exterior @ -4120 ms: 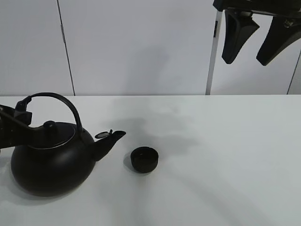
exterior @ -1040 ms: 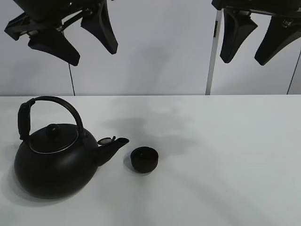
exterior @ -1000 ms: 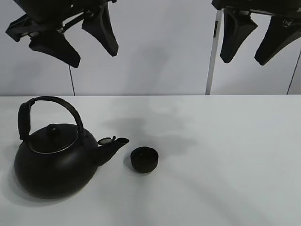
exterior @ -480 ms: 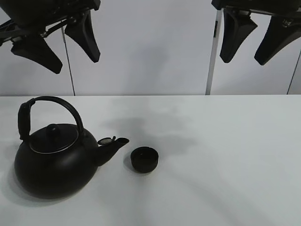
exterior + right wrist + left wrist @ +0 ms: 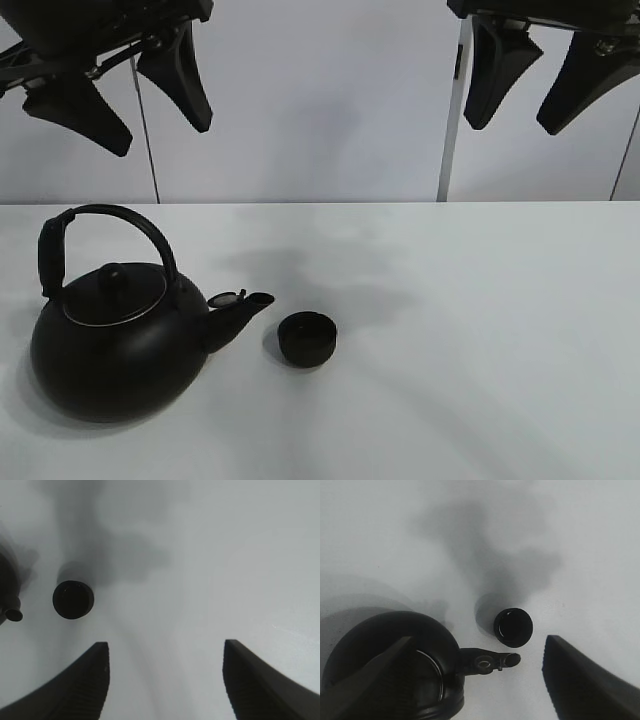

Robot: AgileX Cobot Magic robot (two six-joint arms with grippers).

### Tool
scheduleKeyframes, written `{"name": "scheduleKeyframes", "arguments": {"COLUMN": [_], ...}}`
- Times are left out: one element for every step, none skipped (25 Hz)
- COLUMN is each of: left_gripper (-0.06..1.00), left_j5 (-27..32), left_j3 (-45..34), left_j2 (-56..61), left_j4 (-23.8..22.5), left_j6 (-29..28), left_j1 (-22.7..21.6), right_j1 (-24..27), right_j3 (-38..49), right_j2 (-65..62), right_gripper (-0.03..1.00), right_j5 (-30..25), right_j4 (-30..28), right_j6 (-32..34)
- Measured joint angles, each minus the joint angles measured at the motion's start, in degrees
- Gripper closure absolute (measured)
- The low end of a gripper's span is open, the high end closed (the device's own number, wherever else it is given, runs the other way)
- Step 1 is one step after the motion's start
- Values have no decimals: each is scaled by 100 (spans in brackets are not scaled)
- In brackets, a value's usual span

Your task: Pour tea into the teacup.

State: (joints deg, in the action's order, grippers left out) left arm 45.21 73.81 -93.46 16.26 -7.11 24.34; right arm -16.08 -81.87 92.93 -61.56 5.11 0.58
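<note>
The teacup (image 5: 306, 338), a tiny black handleless cup, stands on the white table just right of the spout of the big black kettle (image 5: 112, 342). The kettle sits upright at the left with its arched handle up. My left gripper (image 5: 130, 88) hangs high above the kettle, open and empty. In the left wrist view the teacup (image 5: 513, 627) and the kettle (image 5: 395, 665) lie far below its spread fingers (image 5: 580, 680). My right gripper (image 5: 533, 80) hangs open and empty high at the upper right. The right wrist view shows the teacup (image 5: 73, 599) far below.
The white table (image 5: 480, 330) stretches to the right of the cup. A pale wall with a dark vertical seam and a light post (image 5: 450, 120) stands behind it.
The left gripper has shifted a little to the left, high above the kettle, then held still. Kettle, teacup and right gripper have stayed in place.
</note>
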Motion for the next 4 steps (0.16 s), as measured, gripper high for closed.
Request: {"name": "scheduleKeyframes", "arguments": {"left_gripper": [43,43,43,43], "left_j5": [0,0,0,0], "left_j3": [0,0,0,0], "left_j2": [0,0,0,0], "left_j4": [0,0,0,0], "left_j6": [0,0,0,0], "left_j1": [0,0,0,0], "right_j1": [0,0,0,0], "right_j3": [0,0,0,0], "right_j2": [0,0,0,0], "right_gripper": [52,52,52,52], "right_j5": [0,0,0,0], "right_j4": [0,0,0,0], "right_j6": [0,0,0,0]}}
